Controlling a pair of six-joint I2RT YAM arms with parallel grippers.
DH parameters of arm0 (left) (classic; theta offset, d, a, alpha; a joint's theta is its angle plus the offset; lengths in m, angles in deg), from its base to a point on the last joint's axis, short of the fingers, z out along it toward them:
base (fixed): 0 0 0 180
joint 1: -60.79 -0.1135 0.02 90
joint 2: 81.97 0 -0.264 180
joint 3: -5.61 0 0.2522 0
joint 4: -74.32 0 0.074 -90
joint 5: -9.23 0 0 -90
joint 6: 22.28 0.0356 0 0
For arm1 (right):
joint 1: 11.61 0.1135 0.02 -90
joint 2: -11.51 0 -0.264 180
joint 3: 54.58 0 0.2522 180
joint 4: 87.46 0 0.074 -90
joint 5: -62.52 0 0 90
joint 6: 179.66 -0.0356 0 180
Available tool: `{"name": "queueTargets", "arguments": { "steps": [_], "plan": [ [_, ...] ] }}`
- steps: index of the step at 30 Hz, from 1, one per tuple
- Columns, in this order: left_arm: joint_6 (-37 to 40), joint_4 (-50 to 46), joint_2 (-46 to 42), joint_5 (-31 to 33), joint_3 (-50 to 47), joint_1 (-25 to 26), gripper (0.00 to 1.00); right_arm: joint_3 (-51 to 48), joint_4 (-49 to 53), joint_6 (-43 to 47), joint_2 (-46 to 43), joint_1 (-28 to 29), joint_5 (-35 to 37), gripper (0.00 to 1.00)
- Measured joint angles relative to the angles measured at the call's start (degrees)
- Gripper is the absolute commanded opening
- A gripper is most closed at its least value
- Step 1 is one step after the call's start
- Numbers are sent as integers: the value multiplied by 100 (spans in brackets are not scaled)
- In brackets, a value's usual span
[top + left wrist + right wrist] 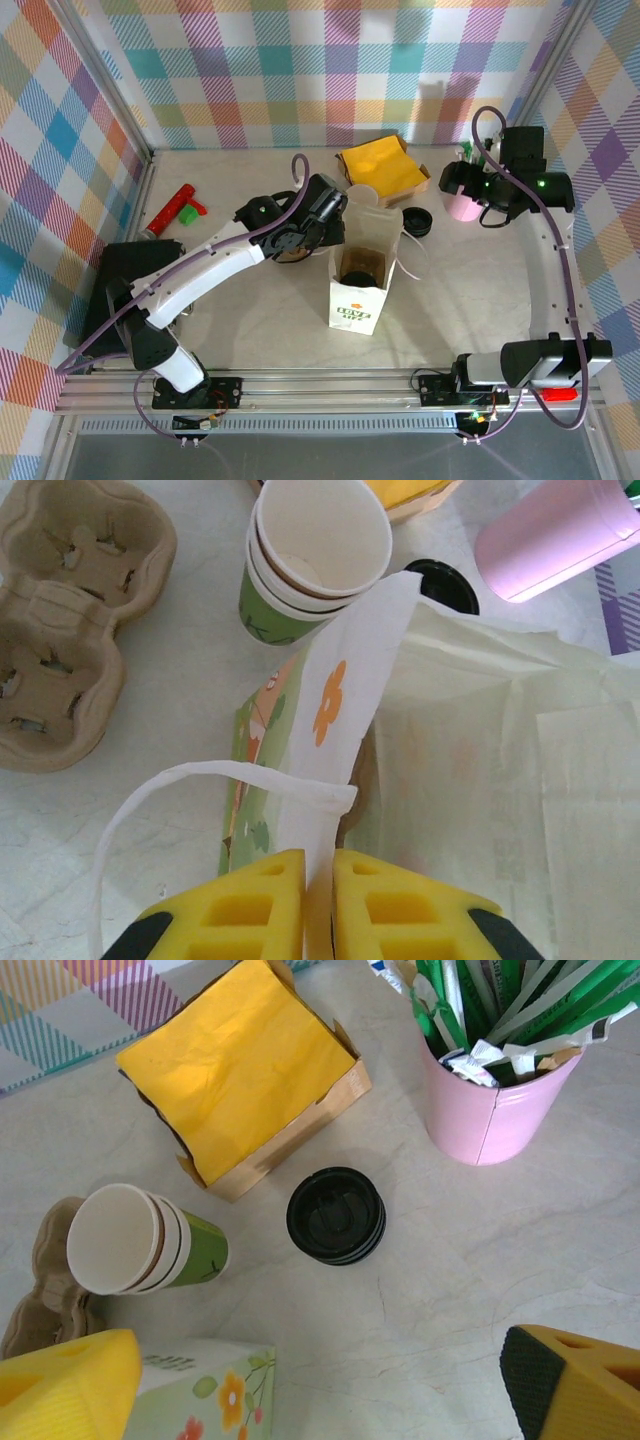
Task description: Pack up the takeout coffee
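Coffee cup (362, 268) sits down inside the paper bag (356, 305), mid-table. Its black lid faces the mouth, so you can judge its long axis upright. Your left gripper (318, 875) is pinched shut on the bag's rim, likely to hold it open. Right gripper (318, 1360) hangs wide and empty, far right above the spare lids (335, 1215).

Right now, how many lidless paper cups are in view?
3, nested in one stack beside the carrier, just beyond the bag; the bag may hide another.
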Motion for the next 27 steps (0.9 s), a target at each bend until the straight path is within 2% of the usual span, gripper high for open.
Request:
{"name": "queueTargets", "arguments": {
  "steps": [3,8,13,17,27],
  "plan": [
    [116,13,0,-63,52,0,27,9,-264,-26,164,-44,66,89],
    [310,9,-2,-131,162,-4,36,28,-874,-133,520,-66,234,85],
    [568,13,-216,-52,260,-28,38,509,-1132,-168,1209,-74,396,79],
    [811,90,-717,142,175,-116,39,852,-1182,-109,1611,-79,549,75],
    [1576,675,-2076,636,-935,-175,39,957,-1051,142,1749,-164,678,59]
  ]
}}
